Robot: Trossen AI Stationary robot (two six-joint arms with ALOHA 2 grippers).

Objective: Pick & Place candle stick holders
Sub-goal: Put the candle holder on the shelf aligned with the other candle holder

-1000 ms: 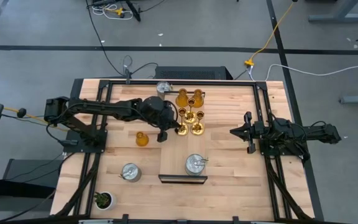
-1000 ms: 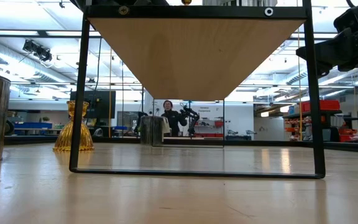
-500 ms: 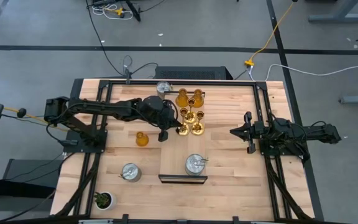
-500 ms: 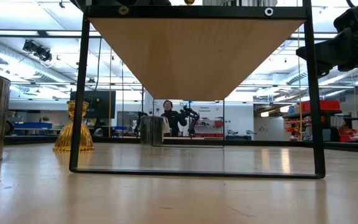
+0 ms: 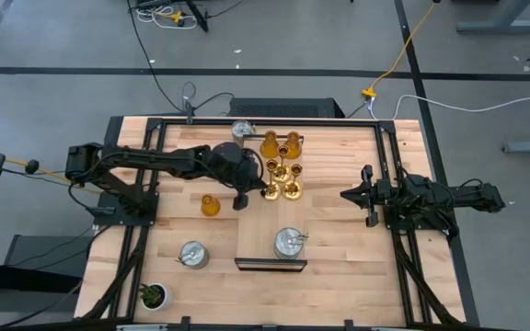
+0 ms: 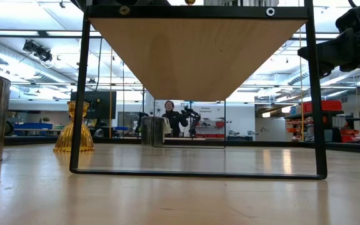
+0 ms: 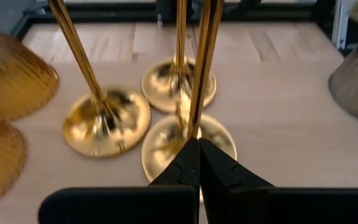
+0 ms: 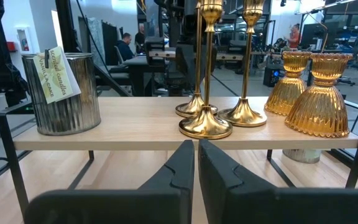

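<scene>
Right wrist view: tagged silver holder (image 8: 59, 93), writing illegible.

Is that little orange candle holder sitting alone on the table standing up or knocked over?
Standing upright. In the low view the amber bell-shaped holder rests on its wide flared base with its narrow cup on top.

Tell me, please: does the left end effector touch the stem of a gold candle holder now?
Touching. The left wrist view shows the left end effector shut empty, its tips at the thin stem of the nearest gold candle holder, no gap visible.
</scene>
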